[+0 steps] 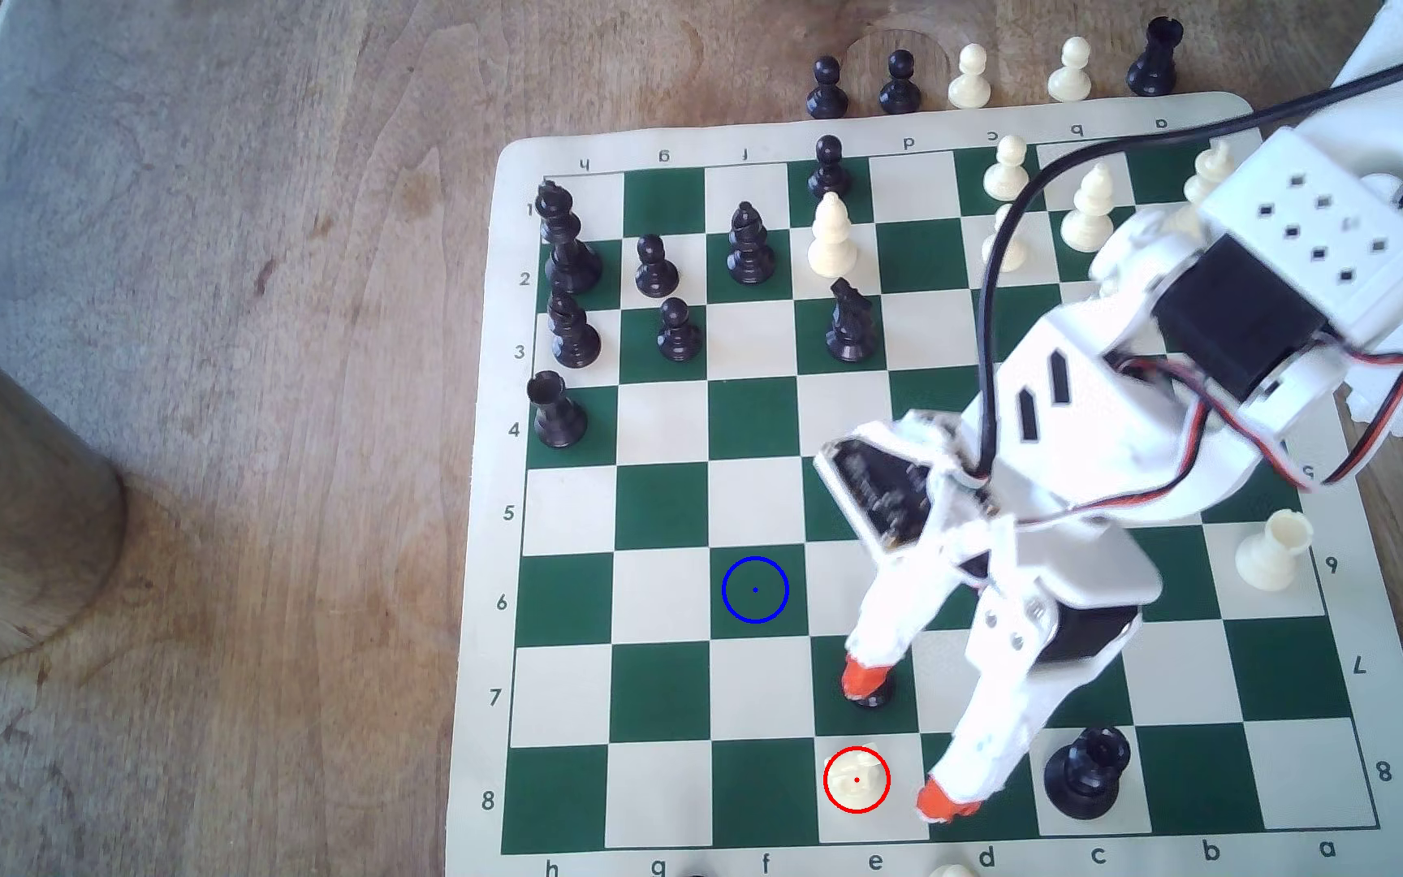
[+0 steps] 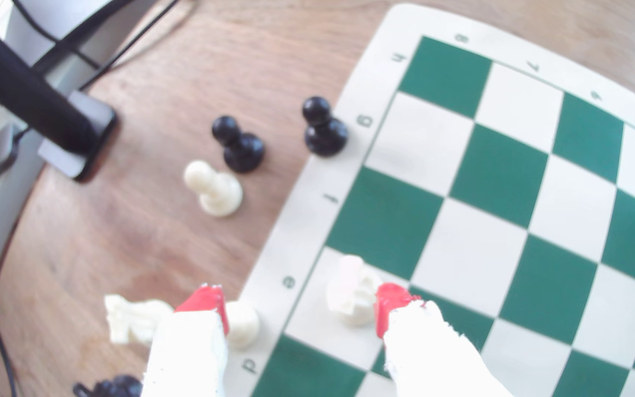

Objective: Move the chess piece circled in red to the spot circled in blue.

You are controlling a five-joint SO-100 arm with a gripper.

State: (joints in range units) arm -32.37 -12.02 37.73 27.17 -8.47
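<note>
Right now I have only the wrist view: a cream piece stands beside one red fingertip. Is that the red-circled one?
Observer: Yes. In the exterior view the chess piece circled in red stands on the cream square e8, upright inside the red ring.
Operator: Where is the target from there?
Observer: The spot circled in blue is the dark green square f6, with nothing on it: one file toward the exterior view's left and two ranks up the picture.
Operator: Anything close to the gripper?
Observer: A black piece stands on e7, partly hidden under one orange-red fingertip of the open gripper; whether they touch I cannot tell.
</note>
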